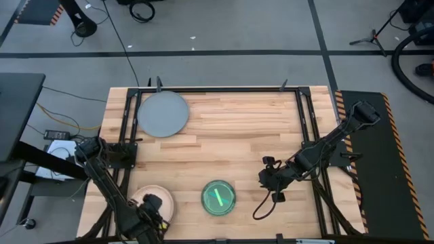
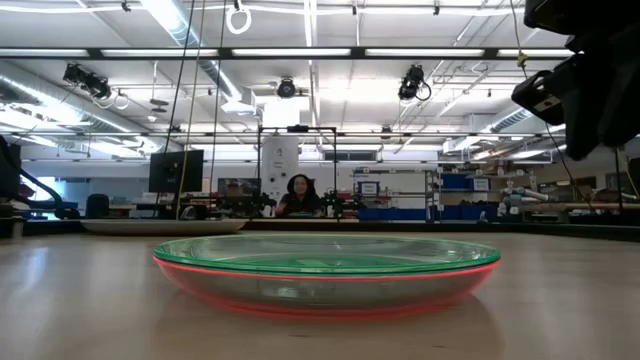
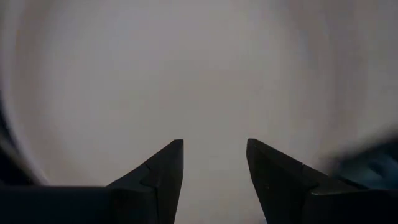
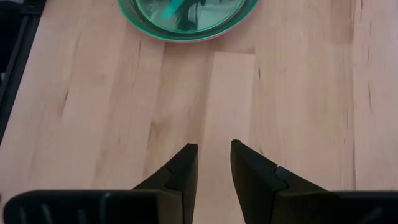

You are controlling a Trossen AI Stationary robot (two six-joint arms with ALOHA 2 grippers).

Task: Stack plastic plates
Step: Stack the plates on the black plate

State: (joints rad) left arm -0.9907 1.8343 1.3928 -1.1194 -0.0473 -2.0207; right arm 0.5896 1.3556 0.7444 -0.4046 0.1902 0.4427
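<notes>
peach plate (image 1: pixel 154 200) under left claw (image 1: pixel 150 205)

Both grippers parted — left gripper (image 3: pixel 214 163), right gripper (image 4: pixel 213 163)

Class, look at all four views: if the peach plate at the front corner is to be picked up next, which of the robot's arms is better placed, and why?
Left. The left gripper hangs open directly over the peach plate, which fills its wrist view. The right gripper is open over bare wood beyond the green plate, farther away.
</notes>
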